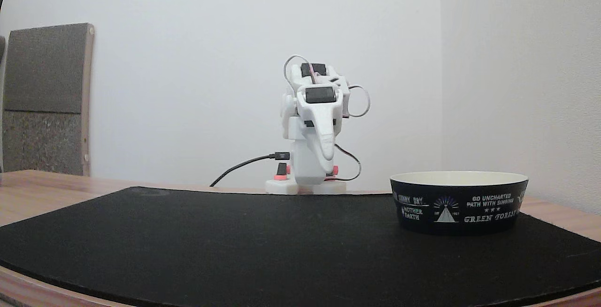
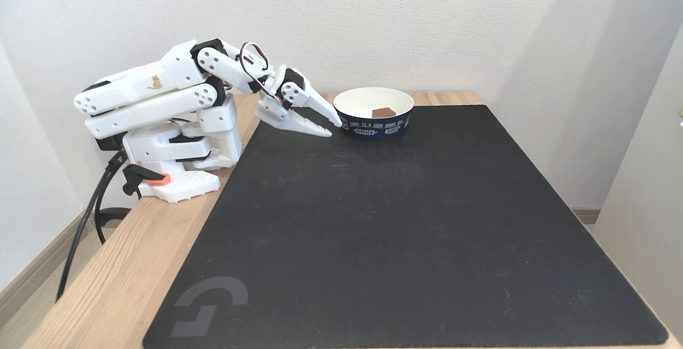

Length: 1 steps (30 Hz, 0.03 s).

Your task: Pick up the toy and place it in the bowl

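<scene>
With the toy (image 2: pixel 383 112) lying inside the bowl (image 2: pixel 373 125) and the claw (image 2: pixel 335 126) empty, slightly parted beside it — placement looks done, arm folded to rest.

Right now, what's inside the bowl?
In a fixed view, the brown toy lies inside the bowl. From the low fixed view, the bowl's wall hides its inside.

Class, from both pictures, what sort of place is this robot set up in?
Probably a home room or hobby desk: a wooden table with a black desk mat, plain white walls, and a printed bowl.
</scene>
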Available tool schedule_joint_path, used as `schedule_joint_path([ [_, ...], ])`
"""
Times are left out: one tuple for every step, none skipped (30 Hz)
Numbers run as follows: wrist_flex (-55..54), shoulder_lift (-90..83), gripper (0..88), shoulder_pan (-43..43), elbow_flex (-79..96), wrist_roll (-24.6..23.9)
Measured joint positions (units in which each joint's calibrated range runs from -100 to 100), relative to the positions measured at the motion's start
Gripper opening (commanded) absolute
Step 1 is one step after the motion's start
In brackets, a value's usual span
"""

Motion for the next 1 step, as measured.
schedule_joint_path([
  [0.0, 0.0, 9.6, 0.0, 0.0, 0.0],
])
